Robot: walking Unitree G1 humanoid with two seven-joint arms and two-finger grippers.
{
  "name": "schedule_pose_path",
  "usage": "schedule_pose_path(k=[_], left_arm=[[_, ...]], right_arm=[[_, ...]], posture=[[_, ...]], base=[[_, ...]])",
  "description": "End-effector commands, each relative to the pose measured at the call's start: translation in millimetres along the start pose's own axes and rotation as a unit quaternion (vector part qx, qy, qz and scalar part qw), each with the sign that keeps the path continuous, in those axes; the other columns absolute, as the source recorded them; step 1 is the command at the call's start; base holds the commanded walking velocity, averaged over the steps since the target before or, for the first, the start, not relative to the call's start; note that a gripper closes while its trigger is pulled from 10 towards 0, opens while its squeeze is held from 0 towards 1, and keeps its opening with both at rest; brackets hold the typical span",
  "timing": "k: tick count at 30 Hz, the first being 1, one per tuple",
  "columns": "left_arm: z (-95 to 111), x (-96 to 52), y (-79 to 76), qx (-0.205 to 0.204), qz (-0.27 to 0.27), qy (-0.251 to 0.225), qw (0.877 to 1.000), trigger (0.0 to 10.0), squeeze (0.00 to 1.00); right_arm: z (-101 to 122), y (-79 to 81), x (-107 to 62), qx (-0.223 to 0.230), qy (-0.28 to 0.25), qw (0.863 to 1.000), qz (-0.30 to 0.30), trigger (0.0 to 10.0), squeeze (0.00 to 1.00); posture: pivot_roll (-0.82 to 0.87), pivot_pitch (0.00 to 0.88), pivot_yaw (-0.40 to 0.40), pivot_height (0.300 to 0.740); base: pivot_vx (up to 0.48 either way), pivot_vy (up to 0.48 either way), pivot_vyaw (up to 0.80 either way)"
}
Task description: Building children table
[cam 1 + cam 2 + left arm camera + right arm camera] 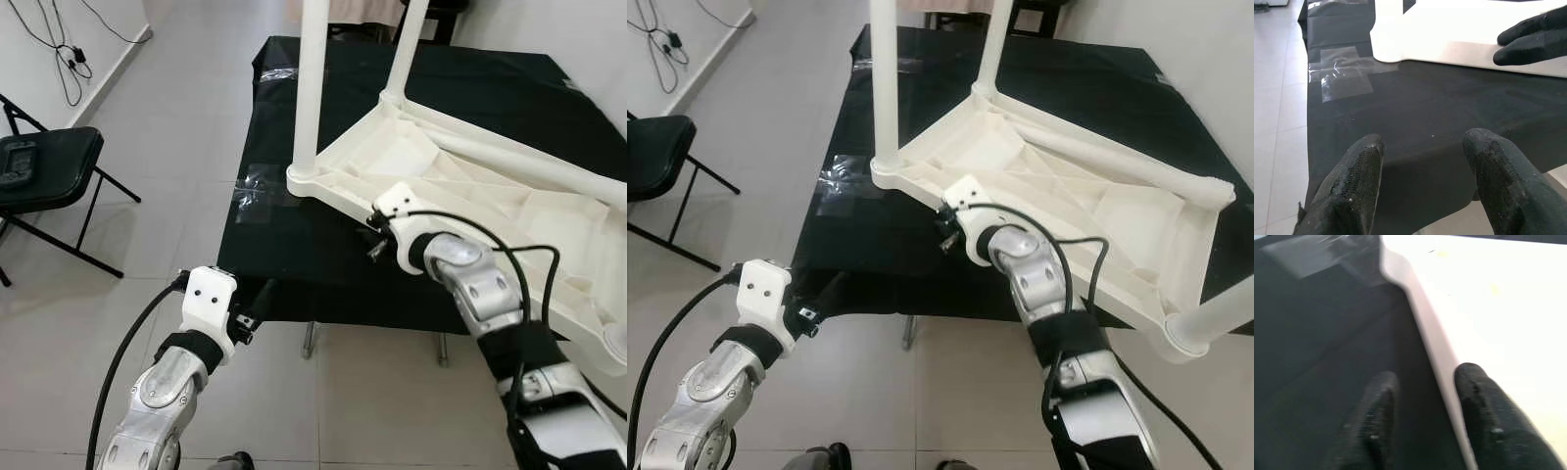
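The white plastic children's table (411,162) lies upside down on a black-clothed table (284,264). Three white legs stand up from it, one at the near-left corner (310,88), one farther back (407,49) and one at the near-right corner. A fourth leg (534,162) lies across its underside. My right gripper (376,237) is at the near rim of the white table, open, with the rim (1420,333) running between its fingers (1481,401). My left gripper (1422,147) is open and holds nothing, low at the front edge of the black cloth (1415,103).
A black folding chair (49,166) with a dark device (18,162) on its seat stands on the tiled floor at the left. Cables (69,59) hang on the wall behind it. Clear tape patches (257,191) stick to the cloth's left side.
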State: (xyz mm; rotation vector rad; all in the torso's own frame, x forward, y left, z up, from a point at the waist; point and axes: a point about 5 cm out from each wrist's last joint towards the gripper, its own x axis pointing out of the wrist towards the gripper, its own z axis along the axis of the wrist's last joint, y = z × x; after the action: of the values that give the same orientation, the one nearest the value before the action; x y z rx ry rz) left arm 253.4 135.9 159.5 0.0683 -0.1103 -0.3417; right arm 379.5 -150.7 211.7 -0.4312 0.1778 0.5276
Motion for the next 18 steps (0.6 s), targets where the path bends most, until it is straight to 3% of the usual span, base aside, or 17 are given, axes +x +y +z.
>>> schedule_pose_path(k=[1, 10, 11, 12, 18], left_arm=[[-4, -1.4, -2.0, 0.004, -0.007, 0.01, 1.0, 10.0, 0.0], [-4, -2.0, -3.2, 0.004, -0.007, 0.009, 1.0, 10.0, 0.0], [-3, -2.6, -4.0, 0.003, -0.008, 0.009, 1.0, 10.0, 0.0], [-3, -3.3, -4.7, 0.002, -0.008, 0.009, 1.0, 10.0, 0.0], [-2, -5.5, -6.5, -0.002, -0.008, 0.01, 1.0, 10.0, 0.0]], right_arm=[[7, -7.4, -0.8, 0.005, -0.015, 1.0, -0.004, 10.0, 1.0], [13, -13.9, 1.4, -0.022, 0.006, 1.0, -0.009, 10.0, 1.0], [9, -19.9, 2.2, -0.024, 0.039, 0.999, -0.015, 10.0, 0.0], [5, -25.8, 1.5, -0.018, 0.071, 0.997, -0.014, 10.0, 0.0], [-3, -46.8, -3.6, 0.007, 0.138, 0.989, -0.042, 10.0, 0.0]], posture=[[0.05, 0.219, -0.114, 0.74], [0.05, 0.231, -0.118, 0.74], [0.05, 0.239, -0.121, 0.74], [0.05, 0.244, -0.121, 0.74], [0.05, 0.257, -0.125, 0.74]], base=[[0.0, 0.0, 0.0], [0.0, 0.0, 0.0], [0.0, 0.0, 0.0], [0.0, 0.0, 0.0], [0.0, 0.0, 0.0]])
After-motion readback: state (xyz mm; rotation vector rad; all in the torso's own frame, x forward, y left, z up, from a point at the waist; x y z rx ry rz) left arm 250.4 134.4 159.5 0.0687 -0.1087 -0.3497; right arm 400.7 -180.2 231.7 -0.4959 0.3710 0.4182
